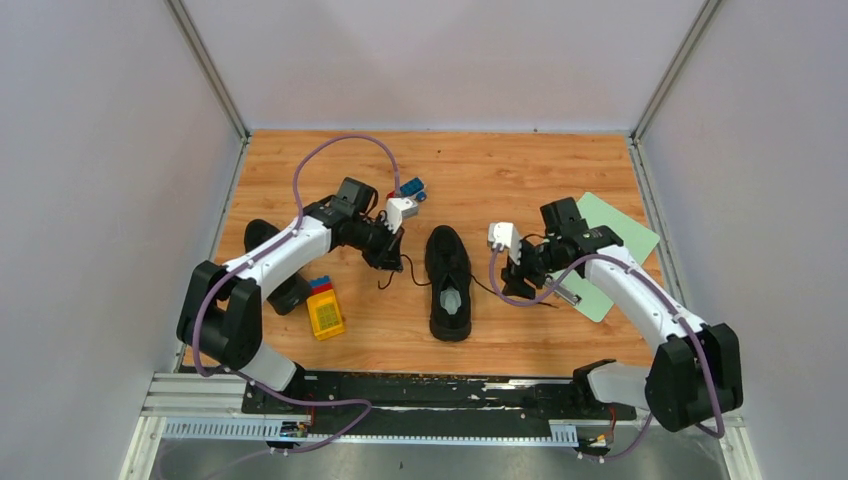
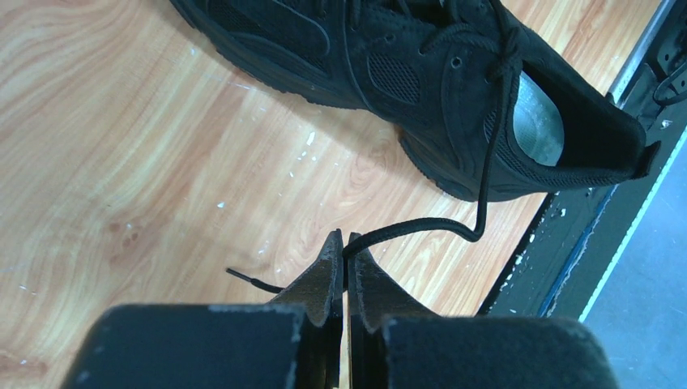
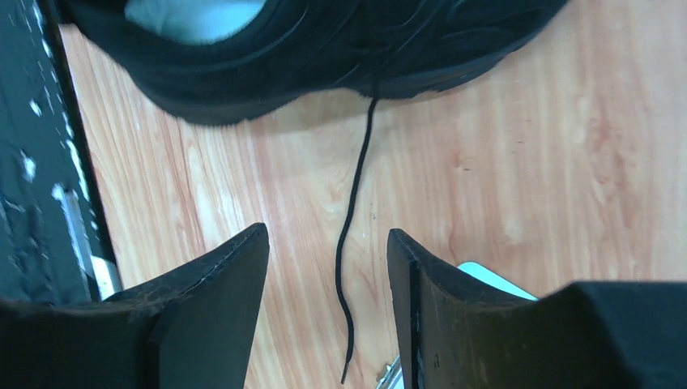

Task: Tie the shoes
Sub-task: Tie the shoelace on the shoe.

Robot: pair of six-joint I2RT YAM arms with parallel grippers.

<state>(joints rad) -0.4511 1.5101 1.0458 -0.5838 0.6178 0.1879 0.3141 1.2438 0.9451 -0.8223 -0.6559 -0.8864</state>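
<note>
Left claw (image 2: 347, 243), at the centre shoe's (image 1: 450, 282) ten o'clock, is pressed together on one lace (image 2: 421, 227). Right claw (image 3: 328, 232), at three o'clock, stands spread astride the other lace (image 3: 356, 186), loose on the desk (image 1: 520, 170). The second shoe (image 1: 258, 236) sits at nine o'clock.

My count: two sneakers, two grippers, three oddments.
I see one all-black low-top fabric sneaker (image 1: 449, 283) between left gripper (image 1: 388, 258) and right gripper (image 1: 514, 280), a second sneaker (image 1: 261, 238) outside the left; one yellow plastic block (image 1: 325, 313), one small blue toy (image 1: 412, 187), one pale green sheet (image 1: 618, 240).
</note>
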